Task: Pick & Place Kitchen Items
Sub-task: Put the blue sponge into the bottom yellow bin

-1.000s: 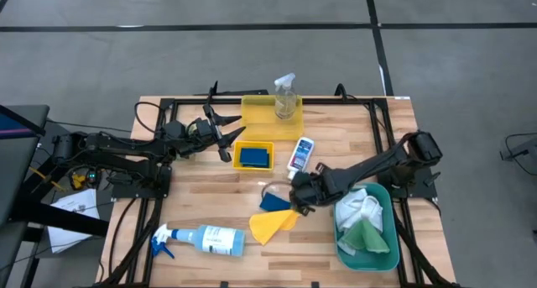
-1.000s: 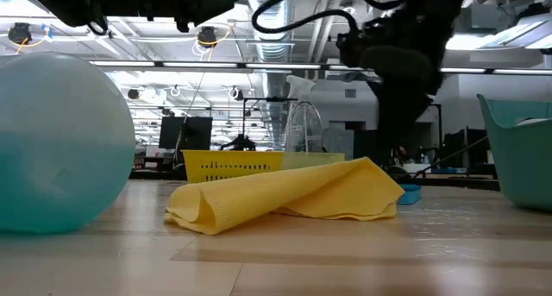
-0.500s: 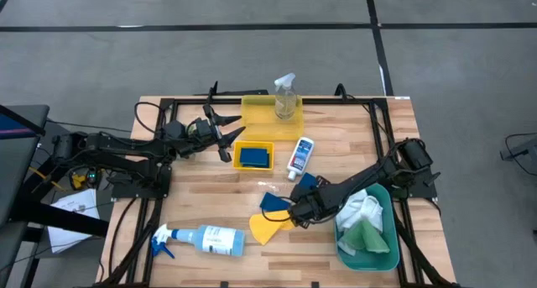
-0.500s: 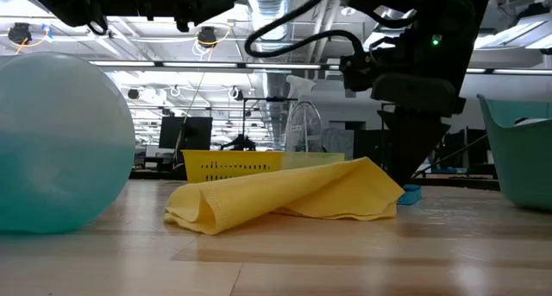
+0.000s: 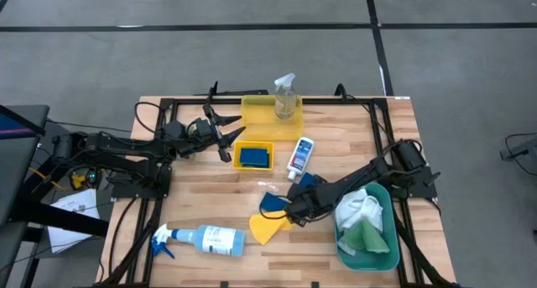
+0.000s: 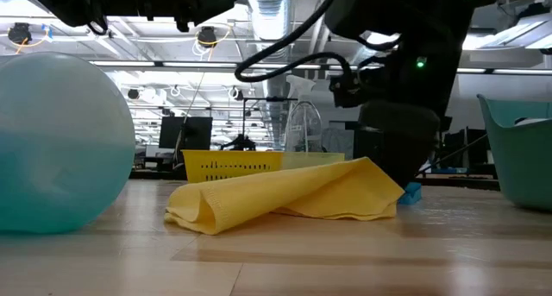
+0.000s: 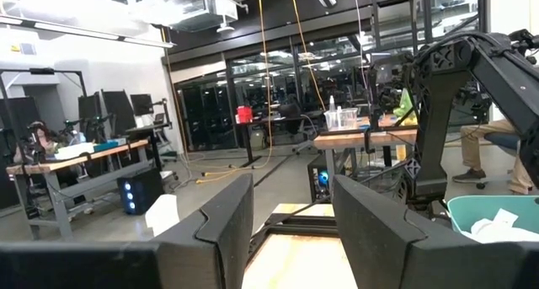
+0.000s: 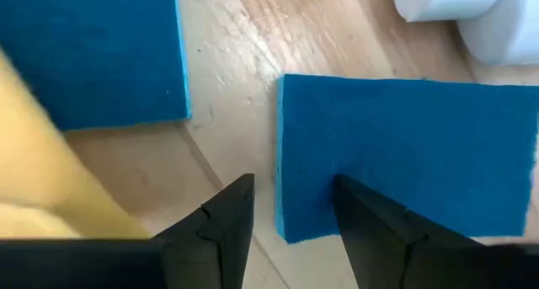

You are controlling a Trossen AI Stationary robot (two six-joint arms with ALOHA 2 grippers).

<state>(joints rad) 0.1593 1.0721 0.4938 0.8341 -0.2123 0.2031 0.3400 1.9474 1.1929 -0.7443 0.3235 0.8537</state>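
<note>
Right gripper has dropped from mid-bench onto 1 blue sponge beside the yellow cloth, claw spread, nothing pinched; grasp imminent.

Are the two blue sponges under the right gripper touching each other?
Apart. The right wrist view shows a strip of bare wood between one blue sponge and the other blue sponge, with the right gripper above that gap.

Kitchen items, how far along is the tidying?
Done: white and green cloths lie in the teal bin; two sponges sit in the small yellow tray. In hand: the open right tool hovers over a blue sponge. Left: yellow cloth, lying spray bottle, small white bottle.
</note>
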